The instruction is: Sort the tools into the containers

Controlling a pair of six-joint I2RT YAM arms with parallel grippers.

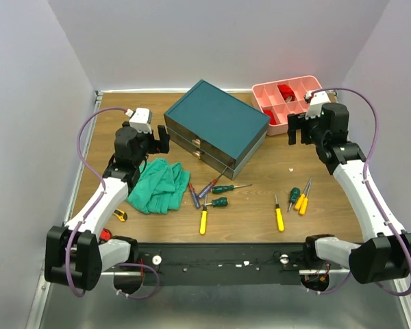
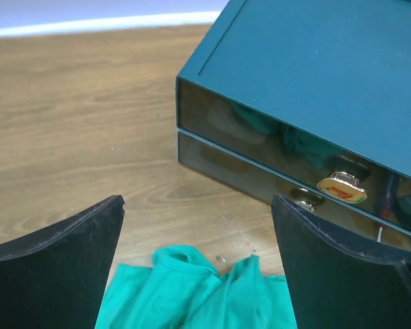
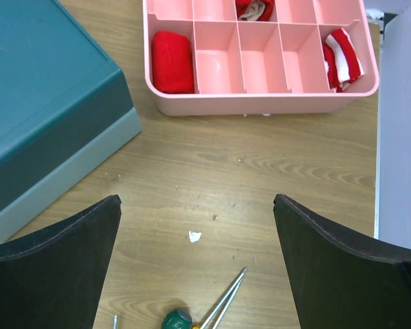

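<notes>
- Plainly, both drawers (image 2: pixel 246 123) of the teal box (image 1: pixel 216 120) sat shut, so no tool could go in yet.
- The left gripper (image 2: pixel 197 200) hung with its jaws spread wide and empty. It faced the drawer knobs (image 2: pixel 341 186), likely lined up to pull one drawer open.
- The right gripper (image 3: pixel 196 199) was likewise agape and held nothing. It was raised over bare wood between the box and the pink tray (image 3: pixel 260 96), probably waiting its turn.
- The screwdrivers (image 1: pixel 219 202) lay loose on the table (image 1: pixel 260 171) in front of the box. One group was beside the green cloth (image 1: pixel 157 184) and another further right, so each arm seemed to have some within reach.
</notes>
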